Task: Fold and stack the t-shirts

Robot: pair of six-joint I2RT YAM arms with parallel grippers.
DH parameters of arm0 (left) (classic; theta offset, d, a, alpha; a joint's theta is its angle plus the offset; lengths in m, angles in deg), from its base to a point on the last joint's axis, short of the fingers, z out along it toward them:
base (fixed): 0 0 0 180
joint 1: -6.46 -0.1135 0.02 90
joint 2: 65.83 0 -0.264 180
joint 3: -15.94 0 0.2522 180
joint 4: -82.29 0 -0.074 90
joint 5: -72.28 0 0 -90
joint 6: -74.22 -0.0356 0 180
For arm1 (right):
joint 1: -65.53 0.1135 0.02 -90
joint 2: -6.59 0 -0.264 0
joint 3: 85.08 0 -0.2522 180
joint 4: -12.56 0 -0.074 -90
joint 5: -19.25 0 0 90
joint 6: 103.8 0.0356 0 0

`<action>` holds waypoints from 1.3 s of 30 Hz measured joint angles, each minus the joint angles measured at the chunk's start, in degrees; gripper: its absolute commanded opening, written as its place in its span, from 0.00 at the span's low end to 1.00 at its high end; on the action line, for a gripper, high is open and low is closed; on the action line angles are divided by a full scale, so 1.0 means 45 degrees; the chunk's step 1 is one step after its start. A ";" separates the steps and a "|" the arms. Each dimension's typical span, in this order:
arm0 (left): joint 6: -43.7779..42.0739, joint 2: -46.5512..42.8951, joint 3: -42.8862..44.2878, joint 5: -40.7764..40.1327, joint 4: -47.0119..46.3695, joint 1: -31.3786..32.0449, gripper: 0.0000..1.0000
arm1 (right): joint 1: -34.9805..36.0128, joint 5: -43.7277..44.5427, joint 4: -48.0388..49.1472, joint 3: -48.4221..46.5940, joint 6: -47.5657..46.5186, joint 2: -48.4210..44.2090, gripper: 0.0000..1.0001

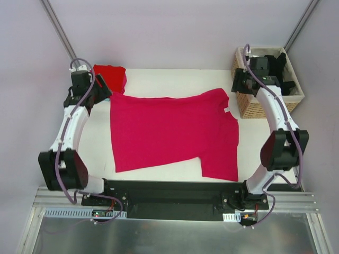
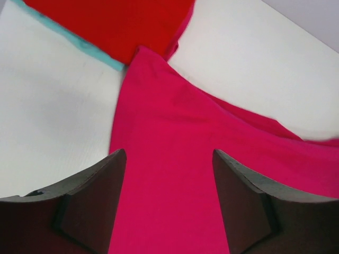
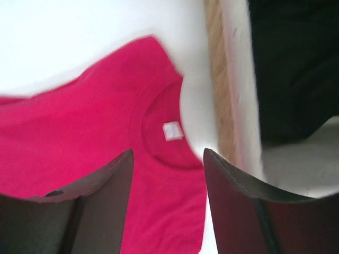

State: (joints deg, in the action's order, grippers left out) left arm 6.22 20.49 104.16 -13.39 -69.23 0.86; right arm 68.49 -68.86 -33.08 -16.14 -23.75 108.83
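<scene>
Partly hidden: red t-shirt [image 1: 113, 74] behind left gripper [image 1: 102, 88]; pink t-shirt [image 1: 169, 132] flat.

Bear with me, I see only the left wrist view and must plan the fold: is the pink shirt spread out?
Observer: Yes, the pink shirt lies spread flat, collar toward the right arm's side.
Operator: Which face is up?
Observer: Can't say for sure; the white label shows inside the collar.
Operator: Is the right gripper holding it?
Observer: No, the right gripper is open near the collar, holding nothing.
</scene>
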 measured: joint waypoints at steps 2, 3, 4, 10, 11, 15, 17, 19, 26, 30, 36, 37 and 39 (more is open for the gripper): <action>0.0204 -0.1603 -0.1418 0.0301 -0.0019 0.0005 0.55 | -0.0049 -0.0583 -0.0029 0.1360 0.0194 -0.1214 0.56; 0.0306 -0.2497 -0.2278 0.0389 -0.0068 0.0010 0.54 | -0.0092 -0.0923 -0.0083 0.2006 0.0325 -0.1676 0.56; 0.0340 -0.3181 -0.2963 0.0476 0.0019 0.0010 0.54 | -0.0151 -0.1384 -0.0097 0.2754 0.0481 -0.2079 0.56; 0.0622 -0.6543 -0.7048 0.1098 0.1248 0.0010 0.63 | -0.0418 -0.3045 -0.0748 0.6076 0.1122 -0.2560 0.56; 0.0651 -0.6737 -0.7378 0.1175 0.1525 0.0010 0.63 | -0.0447 -0.3191 -0.0976 0.6339 0.1161 -0.2540 0.56; 0.0665 -0.7320 -0.7844 0.1248 0.2482 0.0010 0.64 | -0.0525 -0.3337 -0.1462 0.6955 0.1243 -0.2540 0.56; 0.0685 -0.7660 -0.7849 0.1243 0.2730 0.0010 0.64 | -0.0539 -0.3308 -0.1486 0.7325 0.1321 -0.2540 0.55; 0.0767 -0.7990 -0.7844 0.1234 0.2958 0.0010 0.64 | -0.0597 -0.3191 -0.1724 0.7752 0.1370 -0.2540 0.54; 0.1030 -0.8578 -0.7849 0.1214 0.3628 0.0010 0.64 | -0.1302 -0.2118 -0.2594 0.8592 0.1399 -0.2540 0.52; 0.1035 -0.8830 -0.7849 0.1219 0.3818 0.0010 0.64 | -0.1875 -0.1904 -0.2560 0.8830 0.1394 -0.2540 0.52; 0.1035 -0.8830 -0.7786 0.1219 0.4109 0.0010 0.63 | -0.2035 -0.1855 -0.2021 0.9000 0.1404 -0.2229 0.50; 0.1035 -0.8830 -0.7732 0.1224 0.4167 0.0010 0.63 | -0.2035 -0.1865 -0.1899 0.9088 0.1409 -0.2147 0.50; 0.1030 -0.8840 -0.7592 0.1219 0.4226 0.0010 0.63 | -0.2045 -0.1904 -0.1685 0.9219 0.1433 -0.1977 0.49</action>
State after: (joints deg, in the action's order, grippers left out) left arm 10.86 -19.29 70.00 -7.90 -50.22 0.90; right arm 59.29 -77.43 -40.66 25.35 -17.31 99.93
